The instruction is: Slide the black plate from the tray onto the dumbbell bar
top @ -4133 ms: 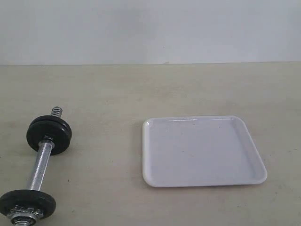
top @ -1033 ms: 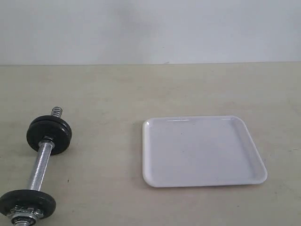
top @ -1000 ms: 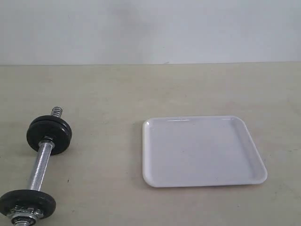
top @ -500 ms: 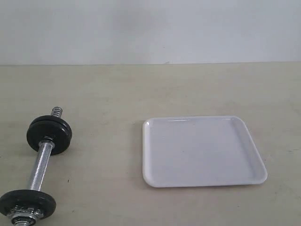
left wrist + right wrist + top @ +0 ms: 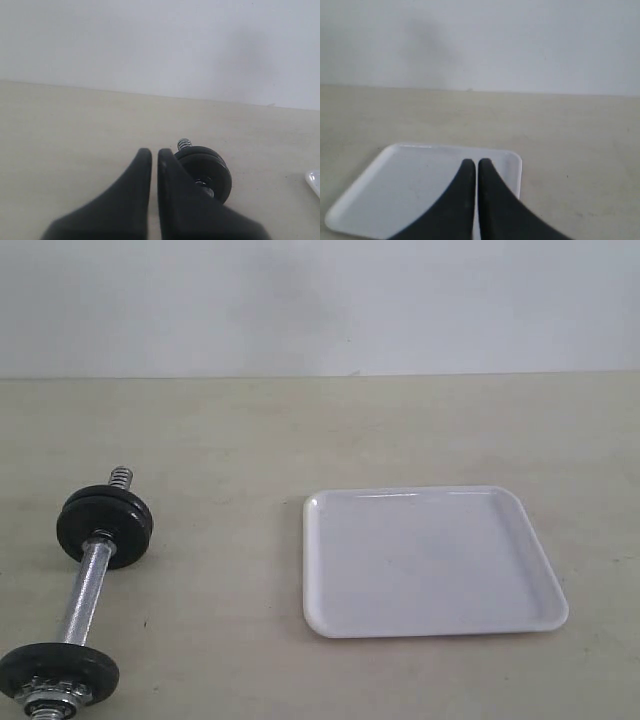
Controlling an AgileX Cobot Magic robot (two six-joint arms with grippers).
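Left wrist view: dumbbell bar [image 5: 206,170] near left tool [image 5: 154,152]

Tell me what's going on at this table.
Nothing is being handled right now. The left gripper points toward the dumbbell bar, jaws shut and empty. The right gripper points toward the white tray, jaws also shut and empty. Neither arm shows in the exterior view. The bar lies on the table with three black discs on it, and the tray holds nothing in any view.
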